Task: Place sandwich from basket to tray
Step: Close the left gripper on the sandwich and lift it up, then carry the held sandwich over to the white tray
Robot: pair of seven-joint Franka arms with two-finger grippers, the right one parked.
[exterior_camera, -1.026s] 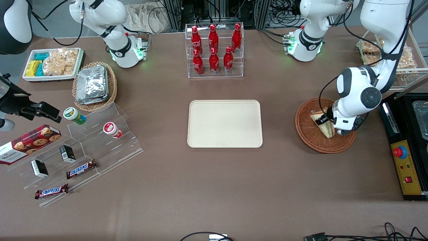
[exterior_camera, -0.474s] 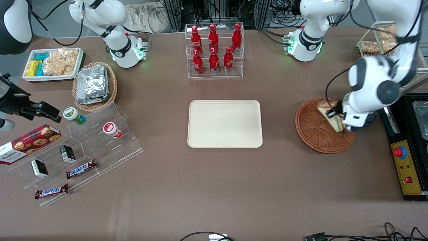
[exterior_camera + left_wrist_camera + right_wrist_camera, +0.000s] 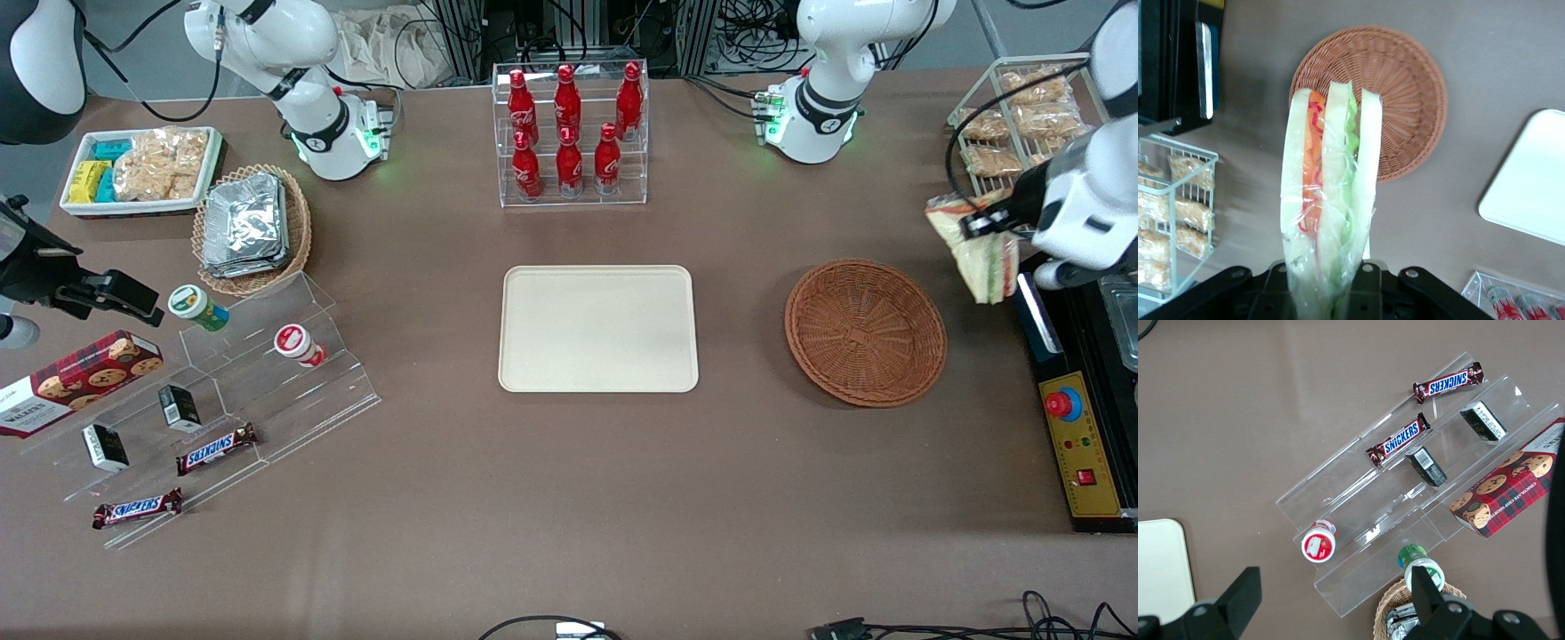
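The clear-wrapped sandwich (image 3: 976, 247) (image 3: 1328, 200), pale bread with green and orange-red filling, hangs in the air with my left gripper (image 3: 989, 222) (image 3: 1325, 293) shut on it. It is raised well above the table, beside the working-arm edge of the basket. The round reddish-brown wicker basket (image 3: 865, 332) (image 3: 1405, 100) holds nothing. The cream tray (image 3: 597, 328) (image 3: 1531, 180) lies flat at the table's middle, toward the parked arm's end from the basket, with nothing on it.
A wire rack of snack packets (image 3: 1022, 124) stands close by the gripper, and a black control box (image 3: 1080, 391) lies along the working arm's table edge. A clear rack of red bottles (image 3: 570, 133) stands farther from the camera than the tray.
The gripper has lifted the sandwich out of the basket, rising and swinging toward the working arm's end of the table. The basket is left with nothing in it.
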